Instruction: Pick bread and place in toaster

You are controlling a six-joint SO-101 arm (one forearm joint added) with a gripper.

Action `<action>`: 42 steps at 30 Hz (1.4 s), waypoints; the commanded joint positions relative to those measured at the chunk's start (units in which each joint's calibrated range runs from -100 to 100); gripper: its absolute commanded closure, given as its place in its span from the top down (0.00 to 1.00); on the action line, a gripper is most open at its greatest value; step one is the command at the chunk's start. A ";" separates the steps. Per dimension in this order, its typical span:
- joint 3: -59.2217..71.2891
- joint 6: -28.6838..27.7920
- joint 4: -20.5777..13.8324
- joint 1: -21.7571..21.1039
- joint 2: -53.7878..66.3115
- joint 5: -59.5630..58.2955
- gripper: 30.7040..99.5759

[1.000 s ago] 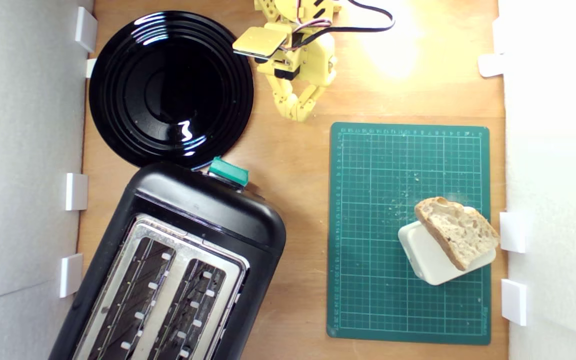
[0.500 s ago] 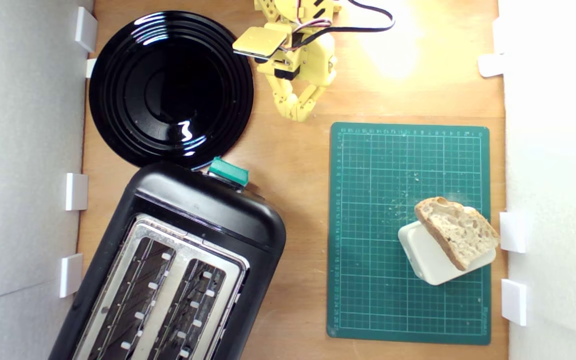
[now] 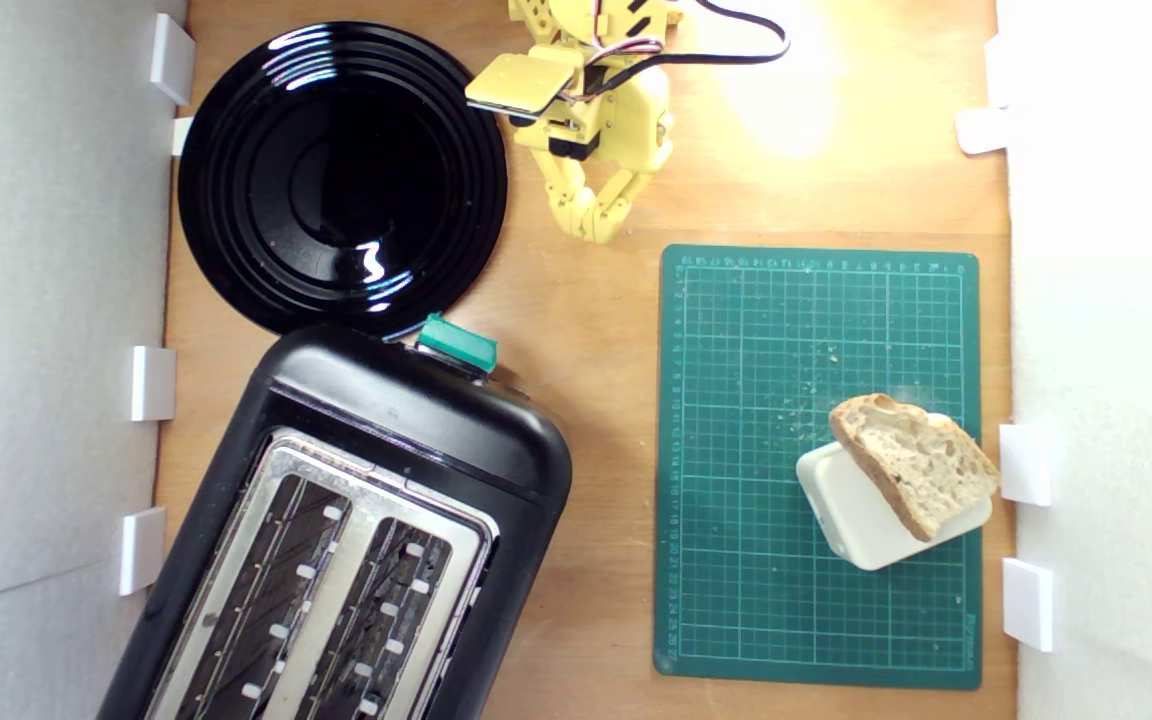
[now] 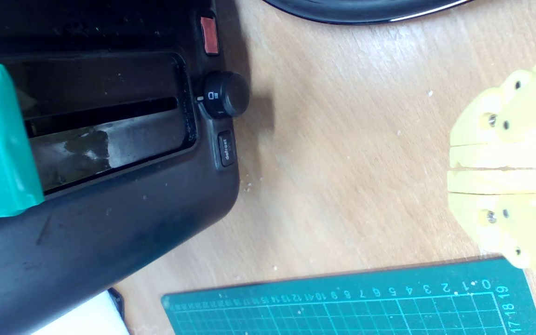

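The bread [image 3: 916, 462], a half-oval slice with brown crust, leans on a white block [image 3: 861, 515] at the exterior view's right edge of the green cutting mat [image 3: 756, 450]. The black toaster [image 3: 356, 530] with silver slotted top and teal lever knob [image 3: 456, 343] fills the lower left of the exterior view. My yellow gripper [image 3: 591, 230] hangs at the top centre over bare wood, far from the bread, its fingers pressed together and empty. In the wrist view the fingertips [image 4: 500, 170] meet, with the toaster's end [image 4: 110, 209] and its teal knob [image 4: 0, 139] across from them.
A round black plate [image 3: 341, 175] lies at the exterior view's upper left, touching the toaster's knob end. White walls with small white brackets [image 3: 1026, 465] line both sides of the wooden table [image 3: 596, 400]. The mat's corner [image 4: 342, 307] lies close to the gripper.
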State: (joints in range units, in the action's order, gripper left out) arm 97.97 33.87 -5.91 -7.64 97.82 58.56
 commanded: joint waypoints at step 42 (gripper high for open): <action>-0.05 0.16 0.38 0.55 0.35 0.74 0.12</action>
State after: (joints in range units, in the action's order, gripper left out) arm 97.97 34.18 -5.91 -7.64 97.82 58.56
